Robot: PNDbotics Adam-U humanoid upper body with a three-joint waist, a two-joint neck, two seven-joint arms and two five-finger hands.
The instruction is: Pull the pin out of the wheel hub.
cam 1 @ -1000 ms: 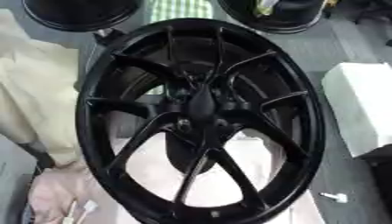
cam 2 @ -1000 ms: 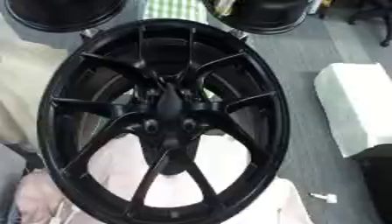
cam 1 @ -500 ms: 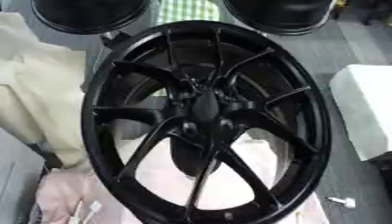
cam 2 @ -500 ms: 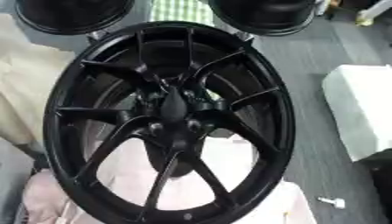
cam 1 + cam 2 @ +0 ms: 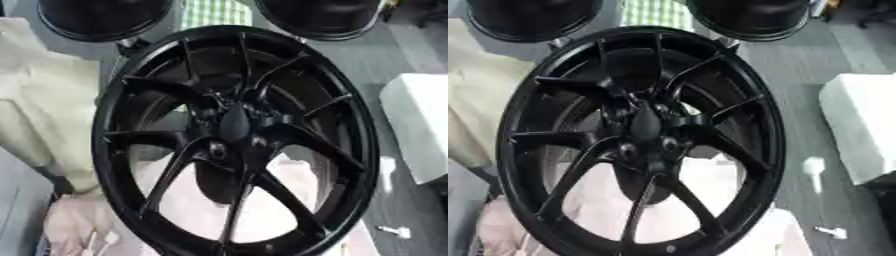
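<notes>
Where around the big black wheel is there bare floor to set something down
Bare grey floor lies right of the wheel, between its rim and the white block, with only two small white pieces, one low down and one above it. The far side is crowded by two black round things; cream cloth fills the left.

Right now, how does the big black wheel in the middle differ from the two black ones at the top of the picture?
The big wheel shows whole, rim and all, and fills the middle of the view; the top left wheel and top right wheel are cut off by the upper edge. The big wheel's spokes and hub face the camera; the two behind show only dark, smooth curved surfaces. All three are glossy black. No robot hand is in view.
</notes>
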